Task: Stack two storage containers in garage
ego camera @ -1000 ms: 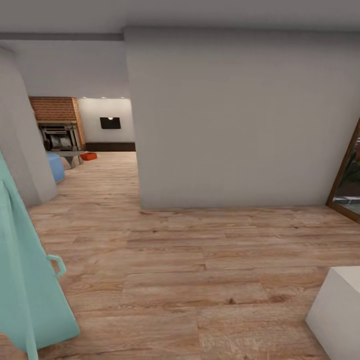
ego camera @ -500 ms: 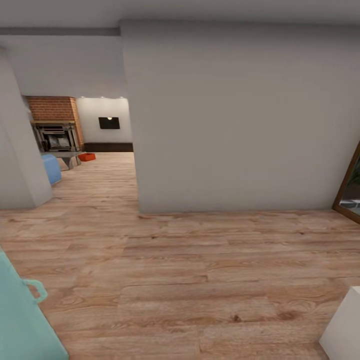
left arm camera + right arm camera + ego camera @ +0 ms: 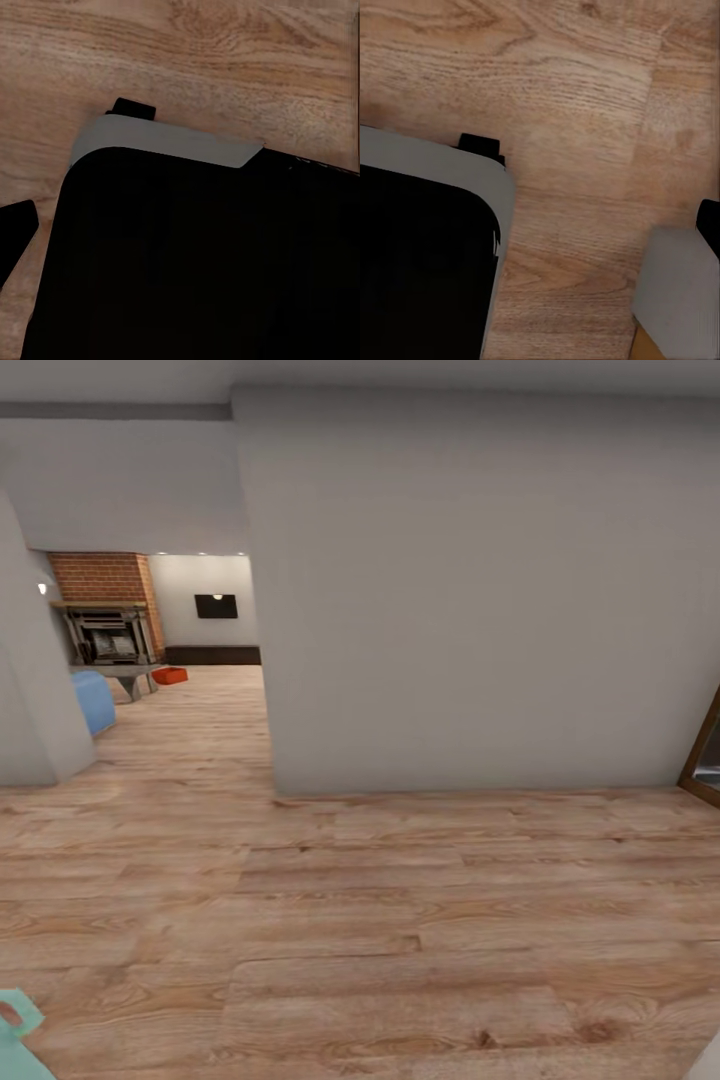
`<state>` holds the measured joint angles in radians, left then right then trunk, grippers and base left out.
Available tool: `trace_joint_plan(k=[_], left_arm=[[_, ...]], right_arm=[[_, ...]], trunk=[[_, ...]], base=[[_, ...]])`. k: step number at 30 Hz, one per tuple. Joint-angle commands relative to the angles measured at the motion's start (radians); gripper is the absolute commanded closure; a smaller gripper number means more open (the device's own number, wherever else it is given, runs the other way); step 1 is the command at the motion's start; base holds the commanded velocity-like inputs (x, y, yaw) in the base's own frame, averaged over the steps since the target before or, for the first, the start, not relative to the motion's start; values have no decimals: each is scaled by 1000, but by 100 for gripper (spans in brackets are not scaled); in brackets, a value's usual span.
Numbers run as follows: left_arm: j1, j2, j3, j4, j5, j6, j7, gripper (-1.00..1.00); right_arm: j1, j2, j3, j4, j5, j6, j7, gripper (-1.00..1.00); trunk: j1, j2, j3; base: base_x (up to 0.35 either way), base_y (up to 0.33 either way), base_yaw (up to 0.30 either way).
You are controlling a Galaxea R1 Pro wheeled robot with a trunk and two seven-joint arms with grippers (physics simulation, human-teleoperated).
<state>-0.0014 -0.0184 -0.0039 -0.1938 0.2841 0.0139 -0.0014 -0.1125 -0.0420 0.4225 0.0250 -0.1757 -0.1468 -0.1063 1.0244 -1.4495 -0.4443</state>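
Both wrists point down at wood floor (image 3: 400, 920); jaws' state cannot be told; container (image 3: 170, 676) far ahead

Mostly a big black rounded body (image 3: 202, 262) with a pale grey edge band (image 3: 165, 142) along it; light wood plank floor (image 3: 225, 60) beyond; small black tab (image 3: 135, 109) poking out by the grey band.

Distant red-orange storage container (image 3: 170, 676) on living-room floor (image 3: 215, 700).
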Motion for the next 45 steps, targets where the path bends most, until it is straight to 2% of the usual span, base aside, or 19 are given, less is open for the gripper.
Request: trace_joint_plan(k=[1,13,24,45], left_arm=[[0,0,-1,-1,7,1,0,-100],[0,0,0,-1,7,-2,0,-100],[0,0,1,-1,6,-5,0,-100],[0,-1,0,0,6,-5,0,-100]], right_arm=[[-1,0,9,3,-10,-5,-2,-100],[-1,4,7,3,-9,-9,-5,-100],[-1,2,7,2,-10,-8,-6,-100],[-1,2,7,1,-11,-5,-7,-100]], trunk=[[1,0,-1],[1,0,-1],[1,0,-1],[1,0,-1]], base=[[327,0,0],[327,0,2],[327,0,183],[327,0,34]])
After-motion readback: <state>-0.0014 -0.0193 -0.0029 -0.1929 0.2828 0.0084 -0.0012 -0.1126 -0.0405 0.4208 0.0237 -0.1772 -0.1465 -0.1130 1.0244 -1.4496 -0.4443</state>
